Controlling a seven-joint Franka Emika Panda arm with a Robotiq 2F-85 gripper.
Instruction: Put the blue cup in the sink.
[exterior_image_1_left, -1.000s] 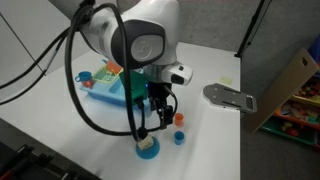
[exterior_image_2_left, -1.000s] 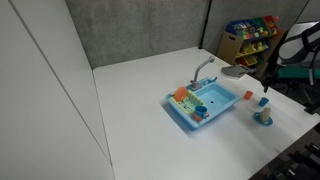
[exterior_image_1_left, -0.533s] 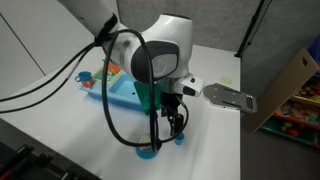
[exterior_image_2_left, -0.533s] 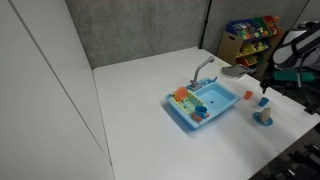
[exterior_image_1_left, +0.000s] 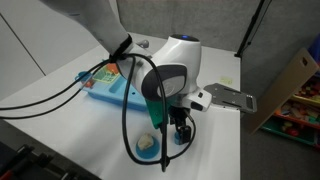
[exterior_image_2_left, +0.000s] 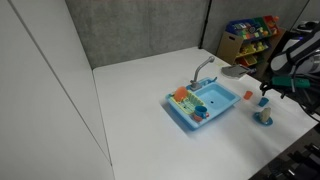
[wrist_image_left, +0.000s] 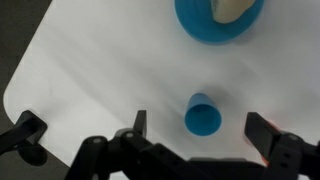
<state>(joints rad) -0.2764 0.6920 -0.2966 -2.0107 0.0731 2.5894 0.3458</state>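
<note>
Blue cup (wrist_image_left: 203, 116) upright, mouth up, seemingly empty (plain, handleless); light-blue sink (exterior_image_2_left: 222, 97) well apart.

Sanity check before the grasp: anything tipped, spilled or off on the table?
Nothing stands out. The blue cup stands upright on the table, apart from the blue plate, which still carries its pale food. In an exterior view the sink sits flat, and no spill shows.

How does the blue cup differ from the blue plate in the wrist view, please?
The blue cup is small and narrow; the blue plate is much wider. The cup stands as an upright cylinder and looks empty; the plate lies flat and carries pale food. Both are blue and sit on the white table.
</note>
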